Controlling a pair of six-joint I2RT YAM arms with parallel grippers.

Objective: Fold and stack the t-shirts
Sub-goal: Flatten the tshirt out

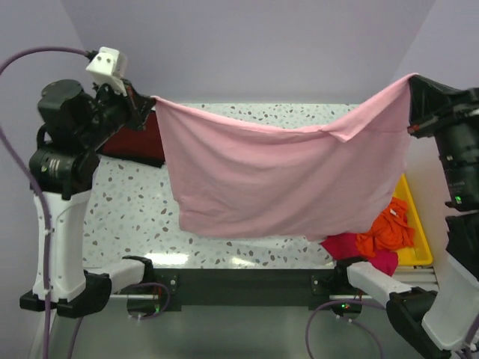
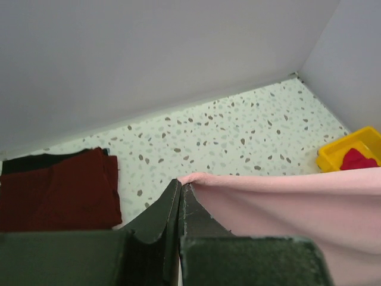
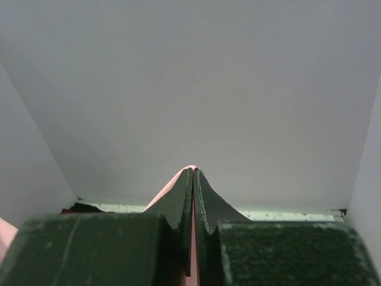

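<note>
The pink tee (image 1: 277, 176) hangs spread in the air between the two arms, held by its two upper corners. Its top edge sags in the middle and its body drapes down over the middle of the worktop (image 1: 127, 209); whether the lower hem touches the surface cannot be told. The left fingers (image 2: 161, 215) are pressed together with almost no gap, pinching the tee's left corner at their tips, and the cloth runs off to the right from there. The right fingers (image 3: 213, 205) are likewise clamped narrow on the other corner, a thin strip of pink showing between them and along the edge of one. That corner sits high at the right side of the scene, a little higher than the left one. A folded maroon tee (image 2: 59, 193) lies flat at the far left of the worktop, with a black tee (image 2: 36, 161) showing under its far edge. At the near right, a crumpled orange tee (image 1: 387, 230) lies in a yellow tray (image 1: 416, 228) on a magenta tee (image 1: 346, 244) that spills over the tray's edge.
</note>
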